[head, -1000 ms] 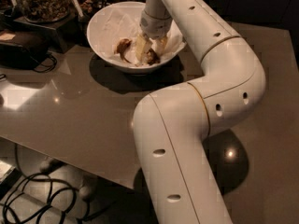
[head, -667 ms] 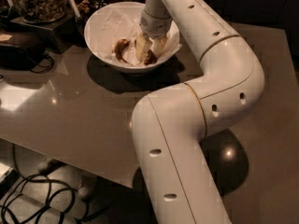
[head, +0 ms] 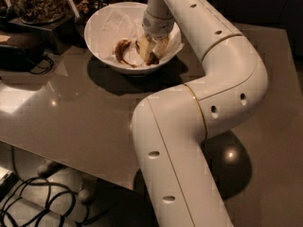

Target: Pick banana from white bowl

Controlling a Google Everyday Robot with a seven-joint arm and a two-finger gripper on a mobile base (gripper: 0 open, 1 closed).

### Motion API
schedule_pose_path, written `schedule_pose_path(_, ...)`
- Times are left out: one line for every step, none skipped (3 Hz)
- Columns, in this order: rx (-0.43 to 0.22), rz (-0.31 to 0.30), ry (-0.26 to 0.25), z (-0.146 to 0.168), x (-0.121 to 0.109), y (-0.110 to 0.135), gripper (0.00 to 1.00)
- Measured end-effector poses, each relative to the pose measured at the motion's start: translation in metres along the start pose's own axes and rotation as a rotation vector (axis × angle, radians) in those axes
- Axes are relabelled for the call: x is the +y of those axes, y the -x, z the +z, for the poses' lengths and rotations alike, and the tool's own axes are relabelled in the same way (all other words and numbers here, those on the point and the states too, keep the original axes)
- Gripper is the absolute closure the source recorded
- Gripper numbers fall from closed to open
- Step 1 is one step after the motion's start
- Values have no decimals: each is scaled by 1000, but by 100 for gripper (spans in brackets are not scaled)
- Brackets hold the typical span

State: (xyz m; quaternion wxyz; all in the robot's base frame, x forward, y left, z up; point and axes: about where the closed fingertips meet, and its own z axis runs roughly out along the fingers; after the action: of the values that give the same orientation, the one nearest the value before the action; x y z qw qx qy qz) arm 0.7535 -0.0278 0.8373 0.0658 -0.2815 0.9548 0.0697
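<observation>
The white bowl (head: pixel 102 30), lined with crumpled white paper, stands at the back of the grey table (head: pixel 71 112). My gripper (head: pixel 150 48) reaches straight down into the bowl's right half. The yellow-brown banana (head: pixel 152 58) lies right under the gripper, partly hidden by it, with its pale yellow body and a dark end showing. A shorter, curled, dark brown banana piece (head: pixel 122 51) lies to the left of it in the bowl, apart from the gripper.
My white arm (head: pixel 208 93) bends over the right half of the table. A glass jar of nuts (head: pixel 35 1) and a dark device with a cord (head: pixel 19 46) stand at the back left. Cables (head: pixel 33 200) lie on the floor below the table's front edge.
The gripper stays down in the bowl over the banana. The bowl and arm sit slightly further left in view than before. The banana has not visibly risen.
</observation>
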Motion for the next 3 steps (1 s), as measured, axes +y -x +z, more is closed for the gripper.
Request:
schedule_pose_path(-15, -21, 4, -7, 1, 0, 100)
schedule_pose_path(-47, -26, 1, -9, 0, 7, 100)
schedule_pose_path(-77, -42, 1, -20, 2, 9, 100)
